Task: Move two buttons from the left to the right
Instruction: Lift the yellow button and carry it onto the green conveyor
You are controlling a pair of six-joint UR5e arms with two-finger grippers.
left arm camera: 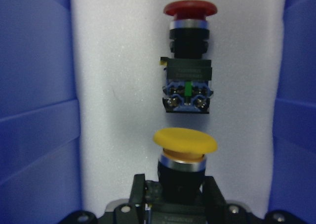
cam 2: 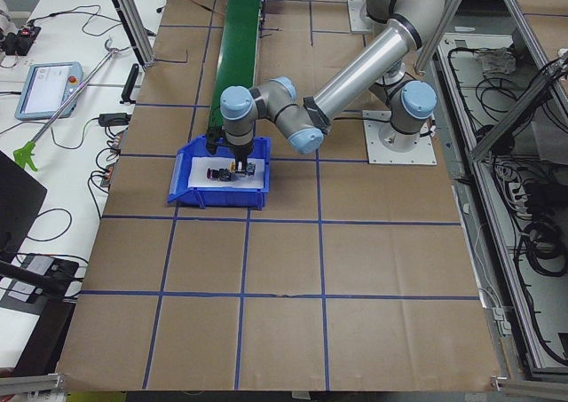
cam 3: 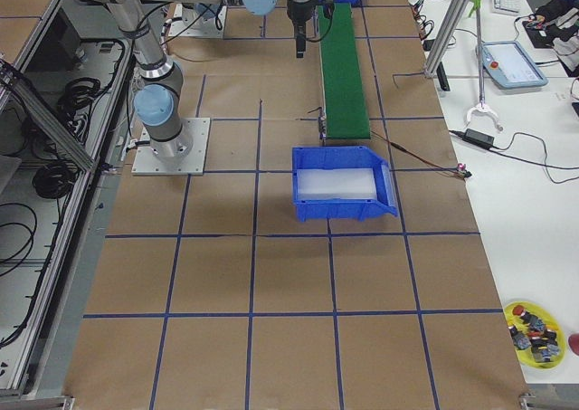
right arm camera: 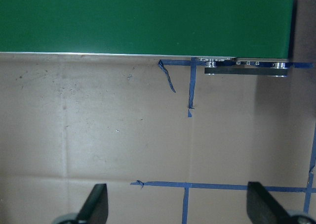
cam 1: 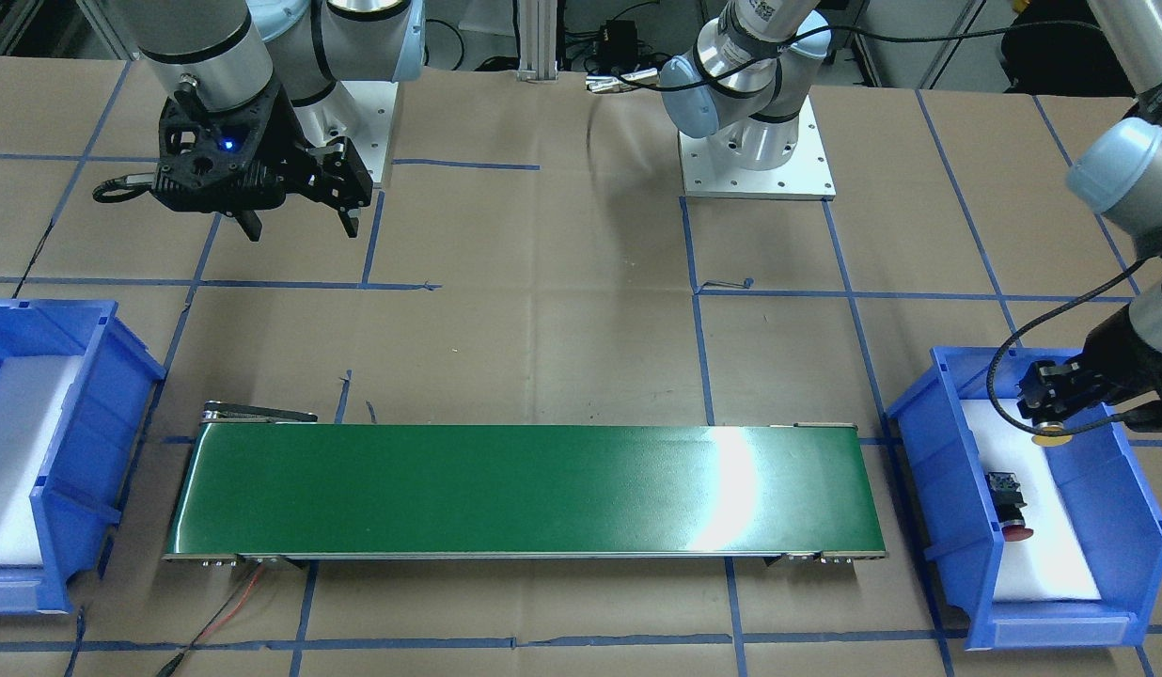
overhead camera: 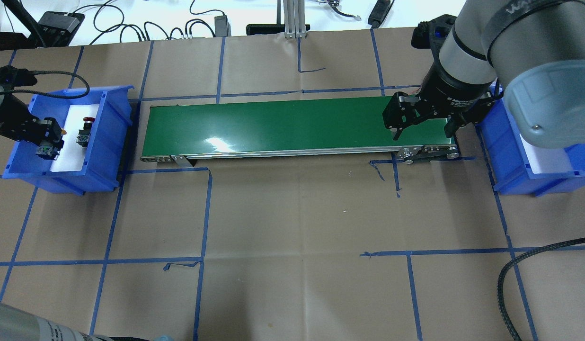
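My left gripper [cam 1: 1049, 406] is shut on the black body of the yellow button [left arm camera: 185, 141] and holds it over the white foam inside the left blue bin [cam 1: 931, 470]. The button's yellow cap [cam 1: 1051, 437] points away from the wrist. The red button [left arm camera: 190, 61] lies on its side on the foam just beyond it; it also shows in the front view [cam 1: 1011, 511] and the overhead view [overhead camera: 84, 131]. My right gripper [overhead camera: 422, 129] is open and empty, hovering over the table by the right end of the green conveyor [overhead camera: 273, 124].
The conveyor belt [cam 1: 525, 489] runs between the two bins. The right blue bin [overhead camera: 510, 161], lined with white foam, stands past its right end. Blue tape lines [right arm camera: 187, 187] mark the brown table. A yellow dish of spare parts [cam 3: 536, 330] sits far off.
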